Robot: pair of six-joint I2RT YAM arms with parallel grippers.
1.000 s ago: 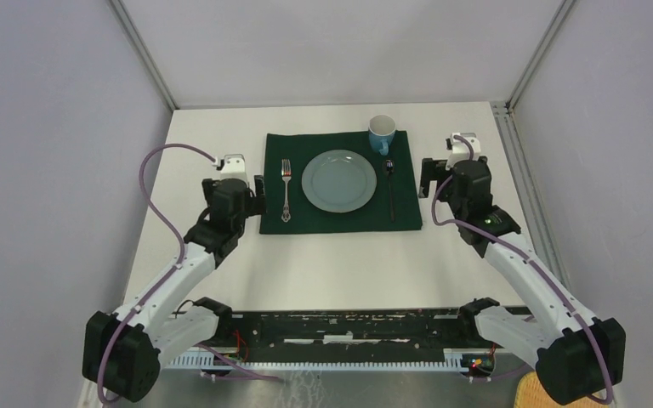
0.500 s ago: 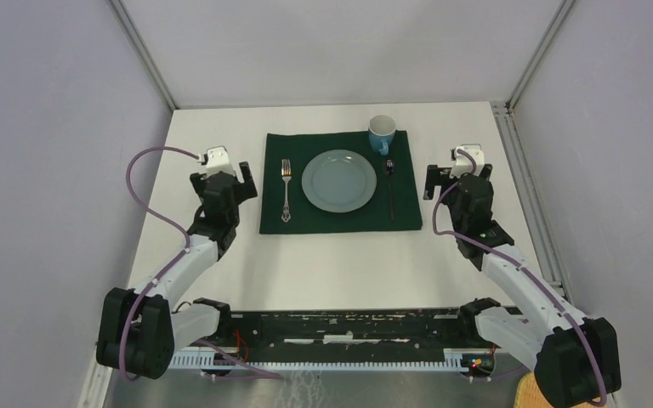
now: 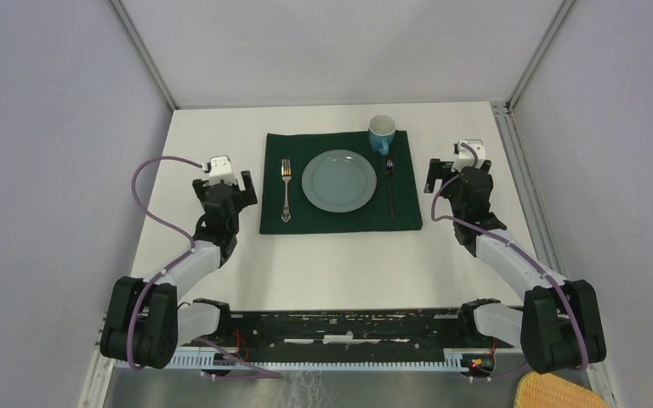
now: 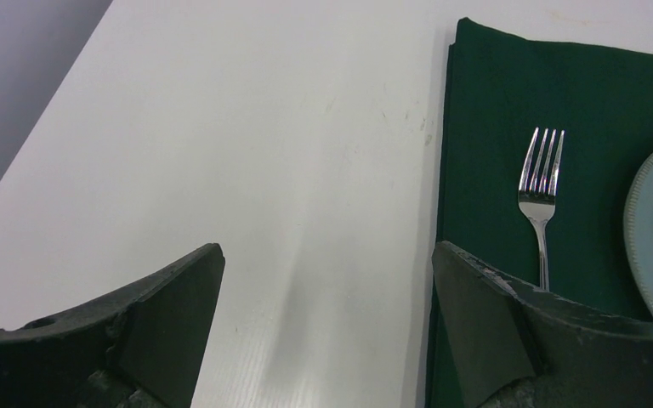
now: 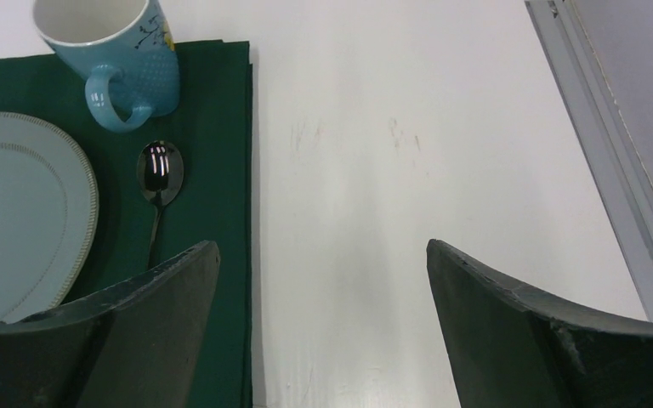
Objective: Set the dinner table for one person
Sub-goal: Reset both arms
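The white dinner table [image 3: 332,263] carries a dark green cloth [image 3: 340,219]. On the cloth lie a grey-blue plate [image 3: 337,180], a silver fork [image 3: 286,191] left of it, a dark spoon [image 3: 390,189] right of it, and a blue mug [image 3: 382,132] at the far right corner. My left gripper [image 3: 224,182] is open and empty over bare table just left of the cloth; the left wrist view [image 4: 327,255] shows the fork [image 4: 540,191] ahead to the right. My right gripper [image 3: 459,173] is open and empty just right of the cloth; the right wrist view [image 5: 323,251] shows the mug [image 5: 110,59] and spoon [image 5: 159,174].
Grey walls and metal frame rails [image 3: 523,64] enclose the table on three sides. A woven yellow basket [image 3: 553,393] shows at the bottom right corner, below the table's near edge. A rail [image 5: 599,110] runs along the table's right side.
The left gripper has shifted slightly left, away from the cloth's edge. The right gripper has come down slightly. Both stay open.
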